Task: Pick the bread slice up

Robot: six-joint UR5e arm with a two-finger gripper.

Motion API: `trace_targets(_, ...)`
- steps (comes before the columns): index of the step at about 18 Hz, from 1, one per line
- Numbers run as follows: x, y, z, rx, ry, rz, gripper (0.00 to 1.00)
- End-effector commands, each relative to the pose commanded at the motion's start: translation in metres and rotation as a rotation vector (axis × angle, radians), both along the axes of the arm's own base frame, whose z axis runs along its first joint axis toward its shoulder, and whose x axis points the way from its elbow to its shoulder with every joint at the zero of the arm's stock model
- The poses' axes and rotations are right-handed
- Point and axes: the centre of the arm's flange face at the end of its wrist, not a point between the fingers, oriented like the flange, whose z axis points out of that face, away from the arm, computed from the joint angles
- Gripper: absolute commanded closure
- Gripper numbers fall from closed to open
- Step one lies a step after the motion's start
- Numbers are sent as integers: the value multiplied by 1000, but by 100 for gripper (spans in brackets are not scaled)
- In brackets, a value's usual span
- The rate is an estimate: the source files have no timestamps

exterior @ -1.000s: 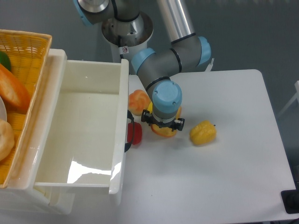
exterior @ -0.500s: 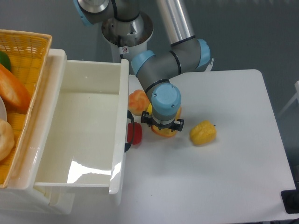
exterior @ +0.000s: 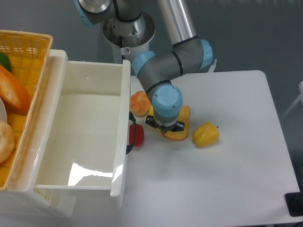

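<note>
The bread slice (exterior: 183, 124), yellow-orange with a darker crust edge, lies on the white table (exterior: 227, 179) just right of centre. It sticks out to the right and below from under my gripper (exterior: 164, 128). The gripper points straight down over the slice's left part, and its blue wrist hides the fingertips. The black finger parts on both sides sit drawn in close, so the gripper looks shut. Whether the slice is off the table I cannot tell.
A lumpy yellow pepper (exterior: 205, 134) sits right of the slice. A round peach-orange food (exterior: 139, 102) is just left of the gripper, with a red item (exterior: 137, 135) below it. The white bin (exterior: 124, 118) and a wicker basket (exterior: 23, 47) stand at the left.
The black finger parts have drawn inward. The bread slice, before mostly hidden under the wrist, now shows a broad yellow face to the right of the gripper.
</note>
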Motion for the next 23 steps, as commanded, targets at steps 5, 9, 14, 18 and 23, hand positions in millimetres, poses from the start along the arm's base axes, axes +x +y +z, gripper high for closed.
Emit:
trace_targets(5,-10,6,18,39,19,12,100)
trace_targets(9,-9,8,19,42,15,11,87)
trace_targets(14,-6,7,10,20,16,50,11)
trace_targets(18,-7,5,10,-12,58,169,1)
trace_targets(23,-4,5,9,-39,89,217,0)
